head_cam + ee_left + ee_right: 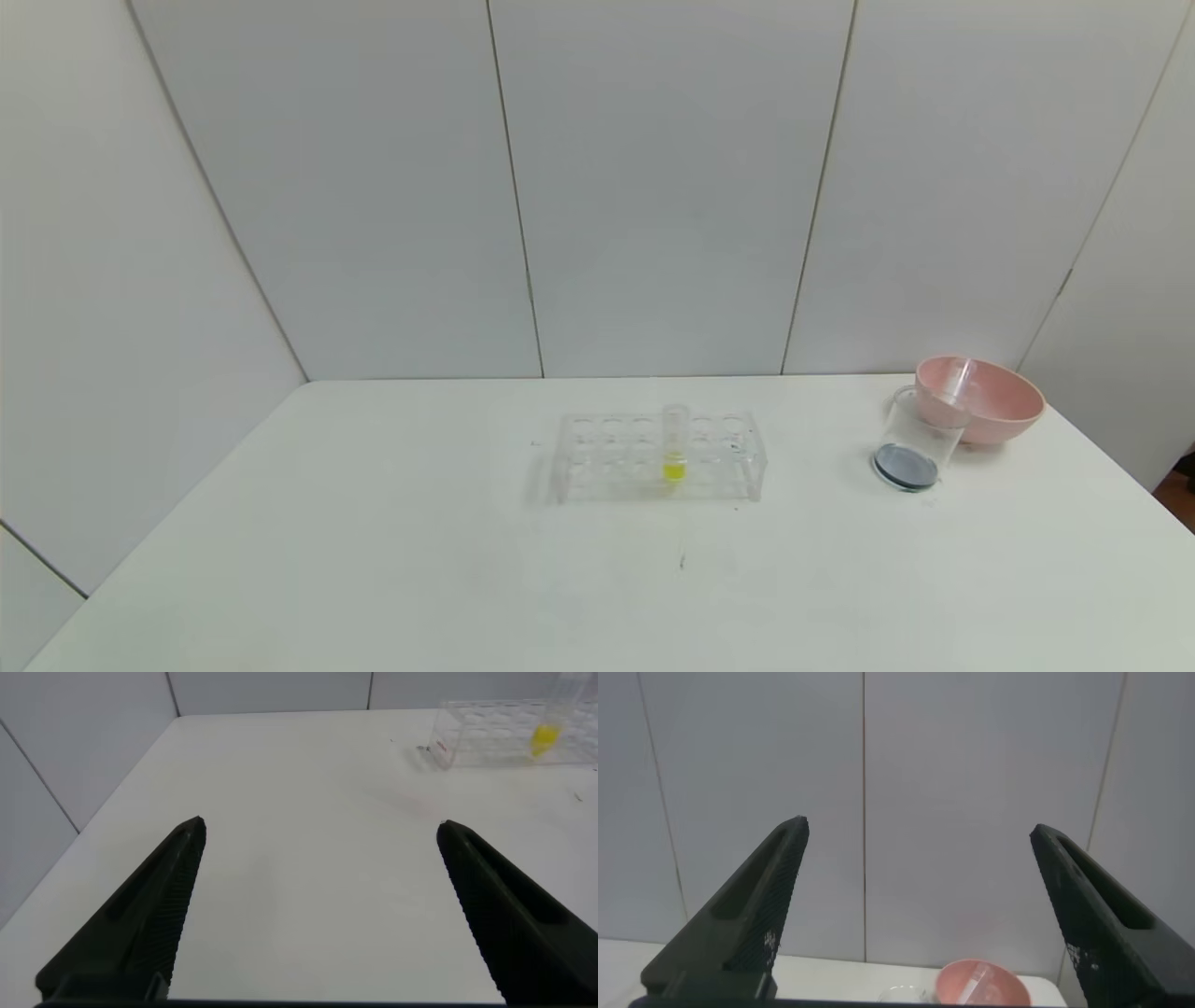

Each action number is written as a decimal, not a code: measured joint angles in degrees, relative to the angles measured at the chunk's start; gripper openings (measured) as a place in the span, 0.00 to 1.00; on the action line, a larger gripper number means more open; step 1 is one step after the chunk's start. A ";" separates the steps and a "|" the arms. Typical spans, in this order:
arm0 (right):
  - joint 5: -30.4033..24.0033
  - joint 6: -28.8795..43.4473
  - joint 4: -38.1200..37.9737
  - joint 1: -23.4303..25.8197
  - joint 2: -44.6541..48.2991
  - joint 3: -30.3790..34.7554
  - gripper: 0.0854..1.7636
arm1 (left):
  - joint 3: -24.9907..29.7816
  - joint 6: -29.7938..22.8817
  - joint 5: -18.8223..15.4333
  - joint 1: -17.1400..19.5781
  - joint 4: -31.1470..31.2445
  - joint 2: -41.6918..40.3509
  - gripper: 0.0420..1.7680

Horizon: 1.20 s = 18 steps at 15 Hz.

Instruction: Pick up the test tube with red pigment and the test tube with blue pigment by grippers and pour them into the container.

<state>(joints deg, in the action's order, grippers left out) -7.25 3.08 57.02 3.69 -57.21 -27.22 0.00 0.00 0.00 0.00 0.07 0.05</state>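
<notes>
On the counter (373,560) the container (920,439) stands beside the pink bowl (990,397); only wrist views show claws: left claw (320,831) and right claw (920,829), both spread wide, empty.

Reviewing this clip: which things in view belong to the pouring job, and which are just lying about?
Job:
- container, dark liquid at its bottom
- left gripper, open
- right gripper, open

Lying about:
- tube rack
- yellow-liquid tube
- pink bowl, with a clear tube lying in it
</notes>
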 joint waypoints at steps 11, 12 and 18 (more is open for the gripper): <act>-2.11 -2.54 -34.77 -3.72 46.80 4.05 0.96 | 0.00 0.02 0.00 0.00 0.00 0.00 1.00; -1.37 -2.76 -38.38 -3.79 49.97 4.01 0.96 | 0.00 0.02 0.00 0.00 0.02 0.00 1.00; 4.30 -3.01 -41.39 -3.69 56.91 18.49 0.96 | 0.00 0.00 0.00 0.00 0.00 0.00 1.00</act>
<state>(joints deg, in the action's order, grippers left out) -2.95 0.07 15.63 0.00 -0.30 -8.73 0.00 0.00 0.00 0.00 0.07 0.05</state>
